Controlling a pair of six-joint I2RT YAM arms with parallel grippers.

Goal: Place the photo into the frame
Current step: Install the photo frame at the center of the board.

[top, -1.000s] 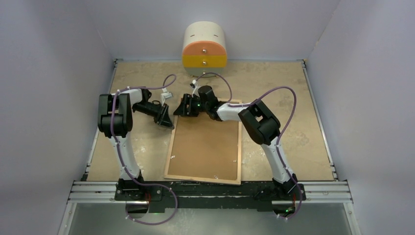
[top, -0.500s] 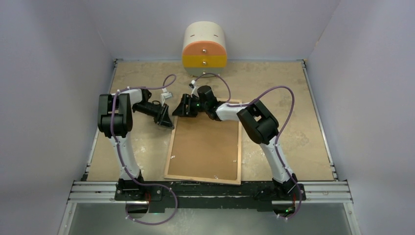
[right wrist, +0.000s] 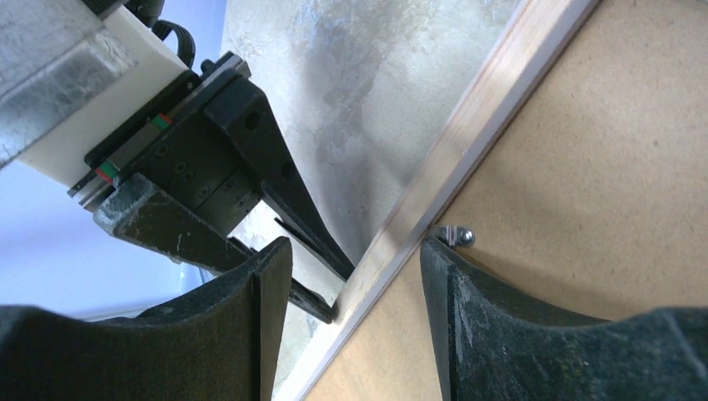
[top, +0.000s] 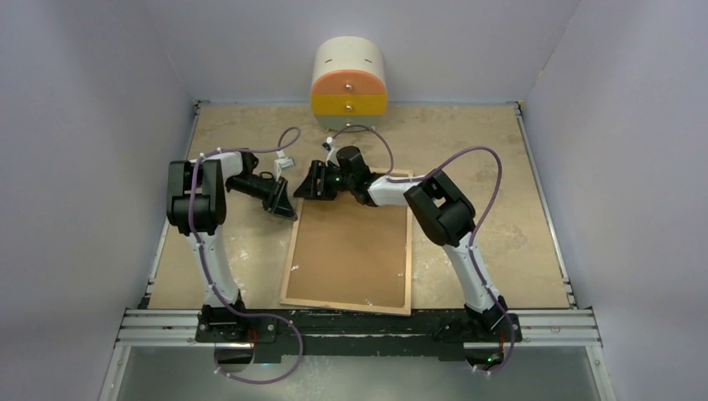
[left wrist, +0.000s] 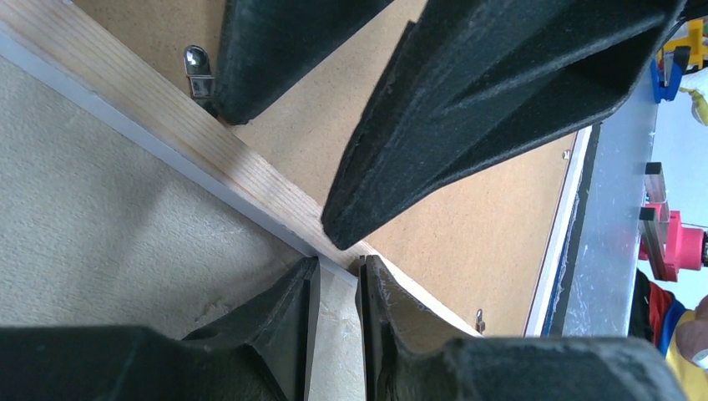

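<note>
The frame (top: 342, 306) lies face down, showing its light wood rim around the brown backing board (top: 351, 246). The photo is not in view. My left gripper (top: 284, 205) sits at the frame's left edge, toward its far end. In the left wrist view my left gripper (left wrist: 337, 266) is open by a narrow gap, with only tabletop between the fingers and the wood rim (left wrist: 209, 142) just ahead. My right gripper (top: 316, 182) is at the frame's left edge, near the far-left corner. In the right wrist view my right gripper (right wrist: 346, 255) is partly open astride the rim (right wrist: 467, 142), one finger by a metal clip (right wrist: 456, 236).
A white drawer unit with orange and yellow fronts (top: 348, 79) stands at the back centre. Grey walls close in the table on the left, right and back. A metal rail (top: 359, 322) runs along the near edge. More metal clips (left wrist: 196, 65) sit along the backing's edge.
The right arm's wrist has edged slightly left at the frame's left edge. The left arm and the frame have not moved.
</note>
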